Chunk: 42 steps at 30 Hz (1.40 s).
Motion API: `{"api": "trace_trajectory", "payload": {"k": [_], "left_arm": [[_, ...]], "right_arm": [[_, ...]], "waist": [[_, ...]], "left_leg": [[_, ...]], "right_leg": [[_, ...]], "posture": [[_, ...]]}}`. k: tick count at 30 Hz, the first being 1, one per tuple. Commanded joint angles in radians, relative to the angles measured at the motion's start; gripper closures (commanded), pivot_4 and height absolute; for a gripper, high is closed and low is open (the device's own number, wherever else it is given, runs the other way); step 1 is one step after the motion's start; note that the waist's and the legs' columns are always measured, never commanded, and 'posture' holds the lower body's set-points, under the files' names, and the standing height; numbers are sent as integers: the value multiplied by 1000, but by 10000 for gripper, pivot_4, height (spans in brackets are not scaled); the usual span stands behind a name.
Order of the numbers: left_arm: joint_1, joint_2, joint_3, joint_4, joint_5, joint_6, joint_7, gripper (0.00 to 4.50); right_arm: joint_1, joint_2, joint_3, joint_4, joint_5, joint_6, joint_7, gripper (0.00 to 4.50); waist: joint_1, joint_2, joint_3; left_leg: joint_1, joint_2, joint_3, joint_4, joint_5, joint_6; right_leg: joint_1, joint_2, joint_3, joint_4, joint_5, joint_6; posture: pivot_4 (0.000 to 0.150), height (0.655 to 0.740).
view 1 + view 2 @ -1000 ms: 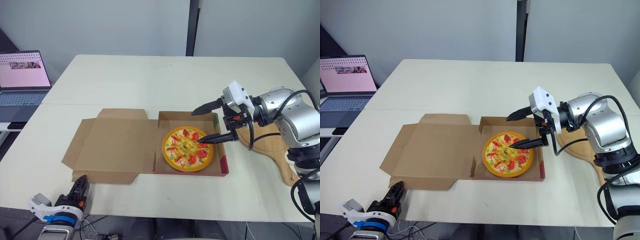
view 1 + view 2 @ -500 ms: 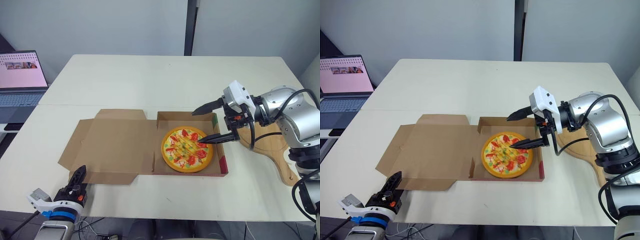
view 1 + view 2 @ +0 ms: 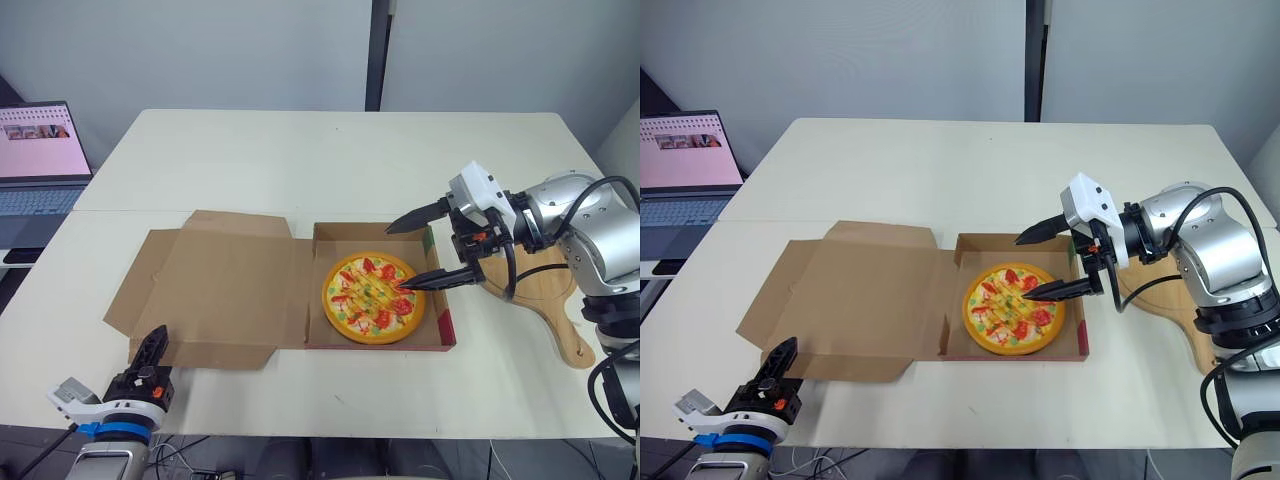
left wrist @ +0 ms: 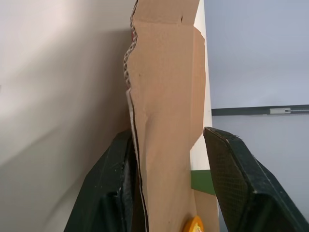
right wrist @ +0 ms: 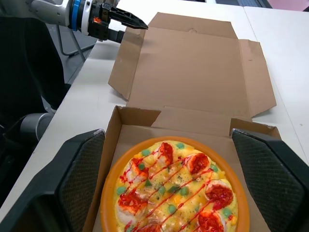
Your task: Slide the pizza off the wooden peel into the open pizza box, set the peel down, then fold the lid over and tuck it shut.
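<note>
The pizza (image 3: 374, 297) sits in the box (image 3: 380, 344), whose lid (image 3: 215, 290) lies flat leftward, its near-left edge between the left gripper's (image 3: 155, 338) parted fingers, while the right gripper (image 3: 396, 258) gapes over the pizza.

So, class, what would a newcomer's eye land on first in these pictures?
The bright pizza lying in the tray of the open cardboard box mid-table, with the right jaws spread open above it. Next, the left jaws straddling the near-left edge of the opened lid, and the wooden peel at the table's right.
</note>
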Motion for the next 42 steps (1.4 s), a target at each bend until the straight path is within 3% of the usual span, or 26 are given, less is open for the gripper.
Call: {"api": "trace_trajectory", "payload": {"k": [1, 5, 13, 23, 28, 35, 39, 42], "left_arm": [[2, -31, -10, -23, 33, -21, -7, 22719], [16, -42, -14, -30, 43, -25, -13, 22719], [12, -14, -23, -21, 71, -18, -26, 44908], [11, 71, 32, -36, 80, -13, -40, 44908], [-45, 267, 85, -37, 154, 40, -103, 44908], [-119, 510, 173, -105, 178, 121, -231, 44908], [-135, 579, 229, -136, 162, 145, -291, 45000], [-155, 635, 266, -151, 159, 166, -332, 45000]], "right_arm": [[-28, -9, -27, -26, 15, -3, 6, 0], [-30, -7, -25, -21, 12, -7, 6, 0], [-29, -2, -24, -21, 7, -13, 2, 0], [-10, 21, -17, 0, -66, -76, -94, 0], [-32, 68, 7, 102, -183, -106, -223, 0], [-74, 100, 52, 271, -356, -190, -343, 0], [-124, 134, 97, 446, -481, -302, -431, 9184], [-166, 168, 124, 572, -542, -378, -459, 19843]], "waist": [[0, 0, 0], [-1, -1, 1], [-1, -3, 2], [0, -7, 1], [1, -15, -2], [2, -15, -1], [0, -15, -1], [1, -15, -1]], "left_leg": [[0, 0, 0, 0, 0, 0], [0, -1, 2, 0, 0, 0], [0, -3, 3, 1, -1, 2], [0, -1, 1, 1, -1, 2], [1, 2, 1, 2, -1, 2], [1, 3, 1, 2, 0, 1], [1, 4, 2, 1, 0, 0], [1, 4, 3, 1, 0, 0]], "right_leg": [[0, 0, 0, 0, 0, 0], [0, -2, 1, -1, 1, 1], [0, -4, 2, -3, 2, 3], [0, -2, 0, -1, 1, 2], [0, 2, -1, 3, 1, 0], [-2, 3, -1, 5, 1, -1], [-3, 2, -1, 5, 1, -1], [-3, 2, -1, 5, 1, -2]], "posture": [[1500, 7368], [1500, 7368], [1500, 7368], [1500, 7368], [1500, 7368], [1500, 7368], [1500, 7368], [1500, 7368]]}}
